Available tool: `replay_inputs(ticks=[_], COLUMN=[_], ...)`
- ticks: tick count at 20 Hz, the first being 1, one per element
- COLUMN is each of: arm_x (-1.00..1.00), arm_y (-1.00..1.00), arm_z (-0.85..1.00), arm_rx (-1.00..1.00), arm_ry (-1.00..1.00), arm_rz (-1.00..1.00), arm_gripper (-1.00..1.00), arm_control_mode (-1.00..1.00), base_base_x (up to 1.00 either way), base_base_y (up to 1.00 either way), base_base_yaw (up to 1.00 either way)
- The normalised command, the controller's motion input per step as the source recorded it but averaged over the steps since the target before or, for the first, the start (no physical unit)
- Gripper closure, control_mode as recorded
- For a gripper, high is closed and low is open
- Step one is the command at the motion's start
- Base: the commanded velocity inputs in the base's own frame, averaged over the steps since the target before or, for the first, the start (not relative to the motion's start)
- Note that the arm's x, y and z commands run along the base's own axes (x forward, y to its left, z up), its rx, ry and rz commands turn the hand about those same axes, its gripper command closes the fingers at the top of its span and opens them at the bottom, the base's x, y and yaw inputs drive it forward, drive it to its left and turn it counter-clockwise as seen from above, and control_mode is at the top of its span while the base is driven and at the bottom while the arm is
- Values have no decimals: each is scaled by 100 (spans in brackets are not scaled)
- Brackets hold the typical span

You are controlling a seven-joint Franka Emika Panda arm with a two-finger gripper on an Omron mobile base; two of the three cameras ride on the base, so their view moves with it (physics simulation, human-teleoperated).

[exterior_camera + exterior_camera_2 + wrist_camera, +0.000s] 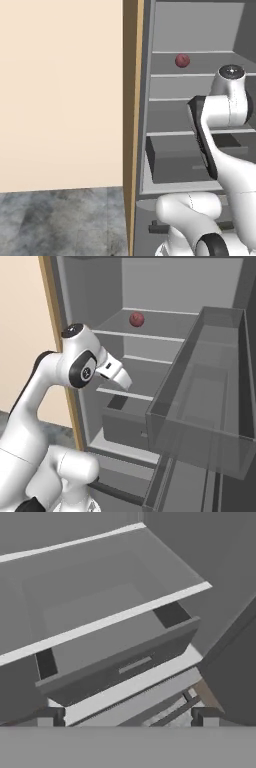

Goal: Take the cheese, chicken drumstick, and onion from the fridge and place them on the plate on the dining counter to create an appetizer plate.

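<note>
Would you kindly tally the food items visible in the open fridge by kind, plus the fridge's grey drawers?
onion: 1
grey drawer: 1
lower drawer: 1
Total: 3, all in the fridge

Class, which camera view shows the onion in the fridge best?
The right base view: the onion sits unobstructed on an upper fridge shelf, fairly central. The left base view shows it about the same size. The hand view faces the grey drawer instead.
</note>
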Motion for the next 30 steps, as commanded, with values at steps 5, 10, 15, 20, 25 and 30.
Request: replay_inputs(ticks=[5, 10, 15, 20, 25, 30], arm_x=[-76, -4, 85, 100, 100, 92], arm_y=[3, 0, 1, 16, 10, 1], arm_z=[96, 96, 66, 45, 5, -5], arm_rx=[-21, -9, 0, -1, -8, -4], arm_ry=[-48, -25, 0, 6, 8, 13], arm_rz=[2, 9, 26, 25, 9, 0], arm_gripper=[-100, -100, -100, -100, -100, -100], arm_control_mode=[-100, -100, -100, -100, -100, -100], base_base_x=[0, 0, 0, 0, 0, 0], base_base_y=[0, 0, 0, 0, 0, 0], base_base_yaw=[0, 0, 0, 0, 0, 0])
